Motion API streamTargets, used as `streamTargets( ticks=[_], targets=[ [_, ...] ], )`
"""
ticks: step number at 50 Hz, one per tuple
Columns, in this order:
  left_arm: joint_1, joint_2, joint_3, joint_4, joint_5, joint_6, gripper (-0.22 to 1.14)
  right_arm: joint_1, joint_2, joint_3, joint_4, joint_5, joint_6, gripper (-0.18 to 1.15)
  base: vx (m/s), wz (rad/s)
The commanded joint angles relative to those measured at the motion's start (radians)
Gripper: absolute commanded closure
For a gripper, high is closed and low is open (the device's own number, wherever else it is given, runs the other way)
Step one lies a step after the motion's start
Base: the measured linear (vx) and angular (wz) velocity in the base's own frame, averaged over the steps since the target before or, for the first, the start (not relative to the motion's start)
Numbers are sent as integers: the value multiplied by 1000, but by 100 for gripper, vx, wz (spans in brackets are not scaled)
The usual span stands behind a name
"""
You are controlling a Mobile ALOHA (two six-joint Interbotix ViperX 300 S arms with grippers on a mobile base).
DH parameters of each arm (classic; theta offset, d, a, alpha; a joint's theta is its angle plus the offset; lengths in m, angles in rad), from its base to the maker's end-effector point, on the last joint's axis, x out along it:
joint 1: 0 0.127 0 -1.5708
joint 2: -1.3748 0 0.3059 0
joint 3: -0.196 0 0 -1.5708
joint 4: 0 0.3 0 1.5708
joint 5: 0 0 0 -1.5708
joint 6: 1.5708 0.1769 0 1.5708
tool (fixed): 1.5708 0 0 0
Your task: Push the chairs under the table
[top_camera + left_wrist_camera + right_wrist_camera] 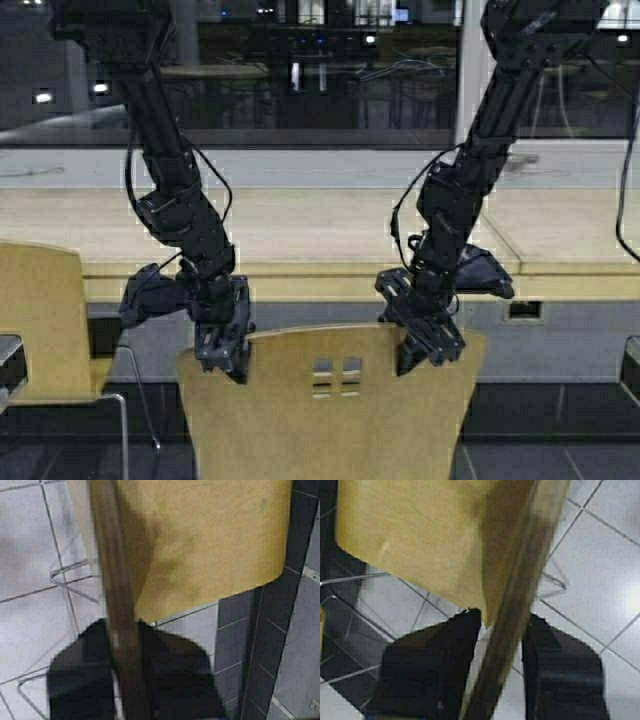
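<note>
Both tools grip the top edge of the centre mustard-yellow chair (330,410): left tool (228,350) closed on its left corner, right tool (428,345) on its right. It stands just before the pale-wood desk (300,235); another yellow chair (45,320) stands left

We face a dark window (330,70) reflecting ceiling lights (42,97) and distant desks. Below us, pale grey floor tiles (30,545) meet darker tiles (300,645) near the wall.
</note>
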Motion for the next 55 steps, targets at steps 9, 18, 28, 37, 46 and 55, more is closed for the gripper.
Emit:
streamTargets(
  ticks=[9, 18, 28, 37, 46, 55],
  targets=[
    [29, -23, 2, 35, 3, 49, 63, 44, -37, 29, -5, -9, -12, 62, 17, 9],
    [29, -28, -3, 44, 12, 51, 63, 46, -49, 43, -3, -12, -9, 62, 18, -1],
    [26, -41, 20, 51, 35, 51, 63, 48, -52, 57, 0, -15, -9, 62, 19, -1],
    [23, -60, 43, 63, 38, 55, 63, 48, -58, 71, 2, -14, -18, 62, 21, 2],
    [23, -74, 52, 64, 34, 58, 63, 55, -72, 72, 2, -17, -28, 62, 20, -5],
    [18, -98, 81, 61, 35, 57, 63, 57, -78, 81, 2, -5, -23, 62, 20, -6]
  ],
)
